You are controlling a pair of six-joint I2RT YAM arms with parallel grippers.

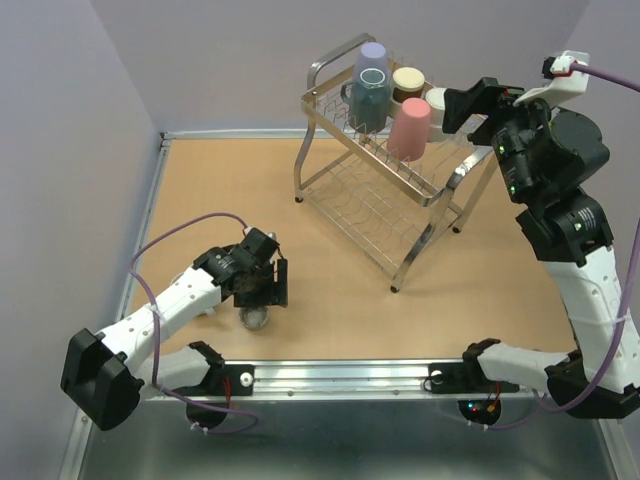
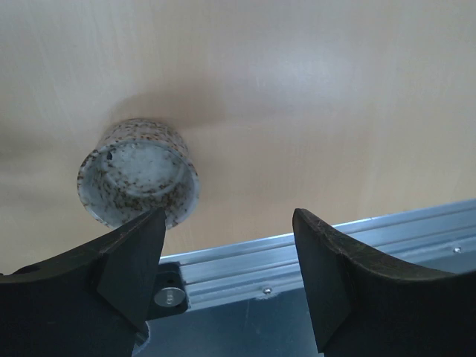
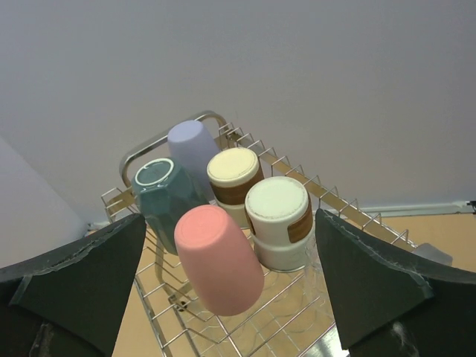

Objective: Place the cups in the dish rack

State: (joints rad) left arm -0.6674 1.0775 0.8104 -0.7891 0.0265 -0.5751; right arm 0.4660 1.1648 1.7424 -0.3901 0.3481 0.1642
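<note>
A small speckled cup (image 1: 257, 318) (image 2: 137, 178) stands on the table by the near rail. My left gripper (image 1: 265, 293) (image 2: 229, 219) hangs open just over it; the cup lies beside the left fingertip, not between the jaws. The chrome dish rack (image 1: 345, 195) (image 3: 349, 210) stands at the back. Its top tier holds a lavender cup (image 1: 372, 55) (image 3: 192, 145), a teal cup (image 1: 370, 102) (image 3: 160, 195), a pink cup (image 1: 410, 128) (image 3: 219, 264) and two cream-and-brown cups (image 1: 407, 82) (image 3: 234, 175) (image 3: 281, 219). My right gripper (image 1: 458, 106) (image 3: 230, 219) is open beside the rack's right end, facing those cups and holding nothing.
The aluminium rail (image 1: 340, 375) (image 2: 312, 245) runs along the table's near edge, on the near side of the left gripper. Purple walls close the left and back sides. The rack's lower tier (image 1: 365, 215) shows bare wire.
</note>
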